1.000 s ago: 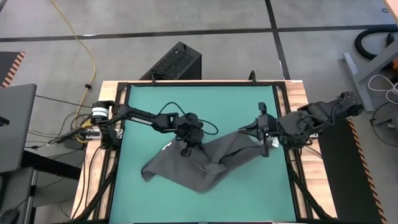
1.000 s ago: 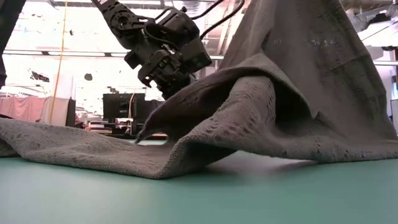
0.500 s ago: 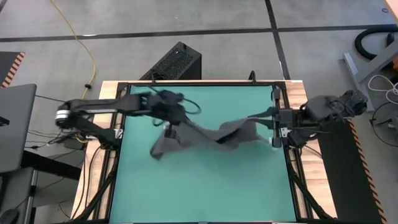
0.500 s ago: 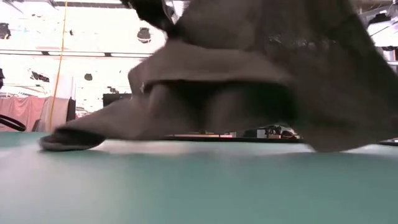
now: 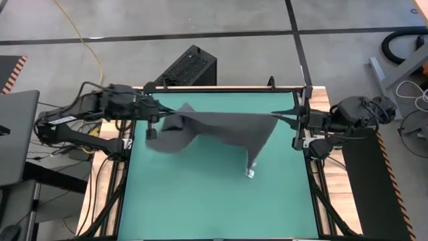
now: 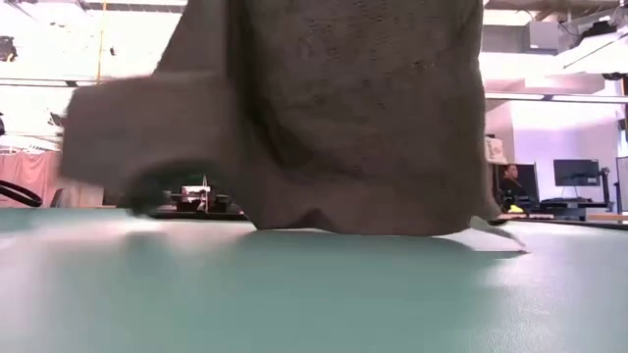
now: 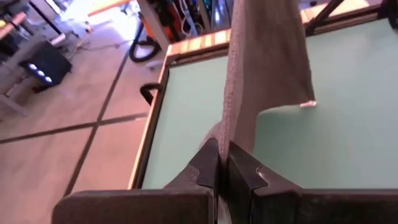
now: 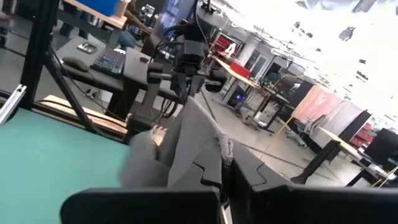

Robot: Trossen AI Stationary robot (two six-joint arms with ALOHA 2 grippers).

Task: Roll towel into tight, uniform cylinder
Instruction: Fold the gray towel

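Note:
The dark grey towel (image 5: 227, 127) hangs spread between my two grippers above the green mat (image 5: 214, 207). My left gripper (image 5: 159, 112) is shut on its left end near the table's far left. My right gripper (image 5: 282, 115) is shut on its right end near the far right edge. A loose flap (image 5: 167, 137) droops below the left gripper. The corner with the white tag (image 5: 249, 173) hangs lowest. In the low view the towel (image 6: 343, 118) fills the middle and its tag (image 6: 488, 225) reaches about mat height; I cannot tell whether it touches the mat. My left gripper pinches the towel's upper edge (image 7: 227, 134) at its left end between the two fingers, coming slanting down from the table's left side. The cloth runs away from the fingers toward the other arm and hangs below them. My right gripper pinches the towel's upper edge (image 8: 219, 144) at its right end between the two fingers, coming about level from the table's right side. The cloth stretches from there toward the left gripper (image 8: 186, 53), and the rest hangs below that edge.
A black frame (image 5: 309, 167) borders the mat. A black box (image 5: 189, 67) stands on the floor beyond the far edge, and a laptop (image 5: 15, 134) sits left of the table. The mat's near half is bare.
My left gripper has risen steeply and gone toward the table's far left, drawing the towel's left end with it. My right gripper has risen a little, drawn back toward the far right edge, and rolled. The towel, only partly on the mat before, its right end already held up, now hangs spread between them.

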